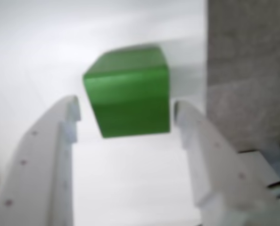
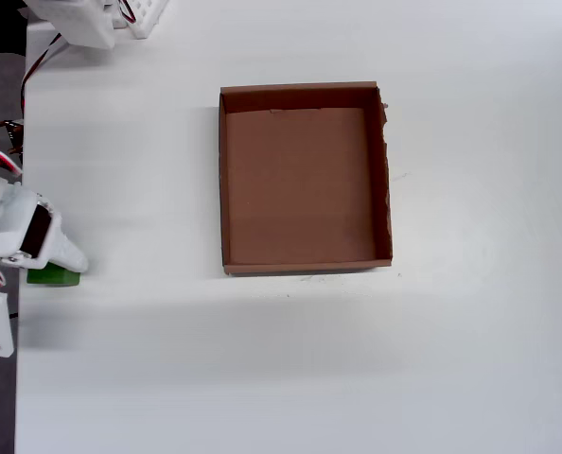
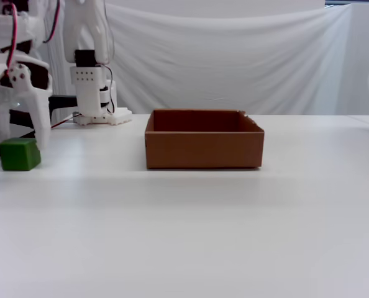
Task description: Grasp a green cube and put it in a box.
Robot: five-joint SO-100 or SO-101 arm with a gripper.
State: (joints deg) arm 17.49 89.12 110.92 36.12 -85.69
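Fingers (image 1: 45, 155) of my gripper (image 1: 126, 110) stand spread, straddling the green cube (image 1: 128, 92) on the table (image 2: 262, 359) without gripping it, so grasp, lift and carry to the empty box (image 2: 306, 268) all remain.

matt green cube (image 3: 20, 154), brown cardboard box (image 3: 203, 149), smooth white table (image 3: 234, 223)

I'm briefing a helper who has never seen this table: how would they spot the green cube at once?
Start from the brown cardboard box in the middle of the white table. In the fixed view, look far left to the white robot arm, whose open gripper straddles the green cube near the table's edge. It is the only green thing there, small and solid, far smaller than the box.
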